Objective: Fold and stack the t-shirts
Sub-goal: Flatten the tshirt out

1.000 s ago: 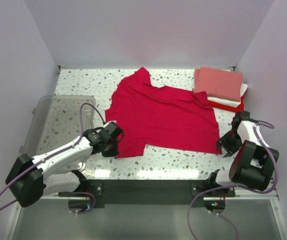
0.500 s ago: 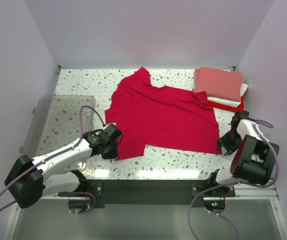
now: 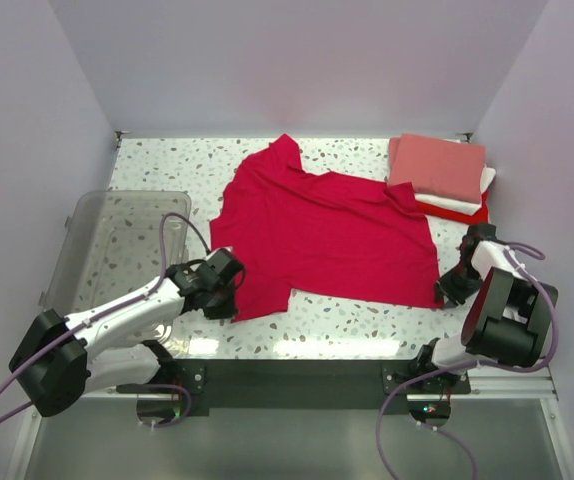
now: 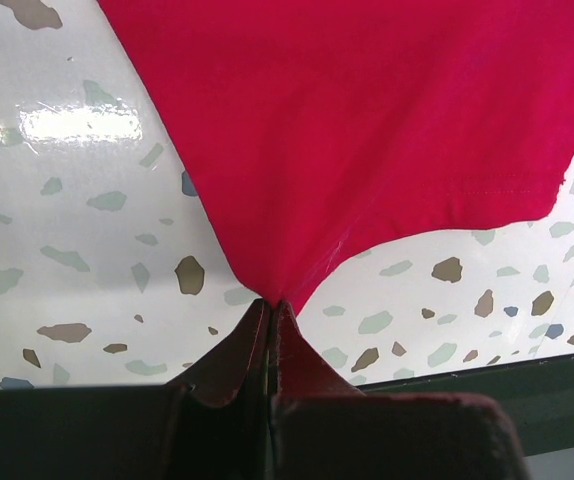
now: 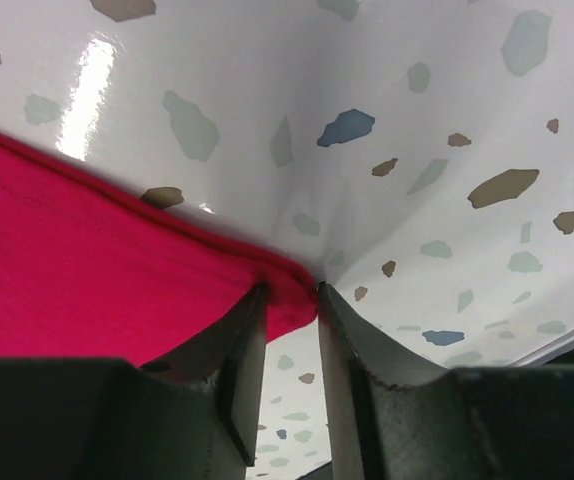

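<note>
Here the shirt (image 3: 327, 235) lies spread flat in the middle of the table (image 3: 357, 318), neck toward the bin and hem toward the right wall, with some wrinkles across the chest. The stack (image 3: 437, 172) of folded shirts sits in the far right corner, salmon-pink on top of white and red. It is close beside the spread shirt's far hem corner, so a finished fold has only a short way to go. The bin (image 3: 117, 240) stands at the left, apart from the cloth.

The left gripper (image 3: 237, 298) is low on the table at the near sleeve. Its wrist view shows the jaws pressed together on the cloth, which fans out from the fingertips (image 4: 257, 320) in a taut point.

The right gripper (image 3: 449, 290) is at the near right hem corner. In its wrist view the hem's rolled edge sits between the fingers (image 5: 242, 340), which stand close with a thin gap below the cloth. I cannot tell whether they bite yet or only straddle it.

Taking the near sleeve and the near hem corner at once looks like the set-up for a first fold. With the near side held at sleeve and hem, it can be lifted and carried toward the far side without sagging or skewing. The risk is on the right: a shallow hold on so little cloth could slip once the lift begins.
</note>
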Motion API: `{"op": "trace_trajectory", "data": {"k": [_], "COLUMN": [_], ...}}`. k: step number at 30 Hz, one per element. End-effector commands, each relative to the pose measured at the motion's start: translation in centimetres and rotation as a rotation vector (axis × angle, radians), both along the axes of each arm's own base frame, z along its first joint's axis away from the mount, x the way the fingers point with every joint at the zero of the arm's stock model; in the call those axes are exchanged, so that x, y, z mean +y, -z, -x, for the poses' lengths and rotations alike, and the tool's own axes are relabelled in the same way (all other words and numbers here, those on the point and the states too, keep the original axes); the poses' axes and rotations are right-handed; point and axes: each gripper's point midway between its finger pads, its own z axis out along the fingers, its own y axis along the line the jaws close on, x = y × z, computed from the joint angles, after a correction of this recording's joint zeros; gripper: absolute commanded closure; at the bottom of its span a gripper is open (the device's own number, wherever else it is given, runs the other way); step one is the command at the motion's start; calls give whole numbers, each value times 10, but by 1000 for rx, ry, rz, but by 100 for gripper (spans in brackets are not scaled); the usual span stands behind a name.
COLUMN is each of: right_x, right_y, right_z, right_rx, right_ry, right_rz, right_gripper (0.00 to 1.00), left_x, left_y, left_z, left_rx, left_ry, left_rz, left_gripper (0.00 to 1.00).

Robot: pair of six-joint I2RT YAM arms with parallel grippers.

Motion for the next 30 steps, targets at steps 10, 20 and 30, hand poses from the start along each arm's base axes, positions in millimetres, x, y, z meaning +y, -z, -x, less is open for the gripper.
{"op": "trace_trajectory", "data": {"k": [10,20,30], "right_x": [2,18,58], "right_y": [-4,-37,-59], "right_z": [5,3,-17], "right_rx": [18,63,-38], "right_ry": [-9,-134,-226], "right_rz": [-10,-92,-120], "right_gripper": [100,100,100], "left_x": [6,20,25], "left_y": [-15,-50,-91], "left_z": [-11,3,13], "left_rx": [-45,-44,-66], "left_ry": [-17,-86,-120], "left_rz": [-34,-21,42], "left_gripper": [100,100,100]}}
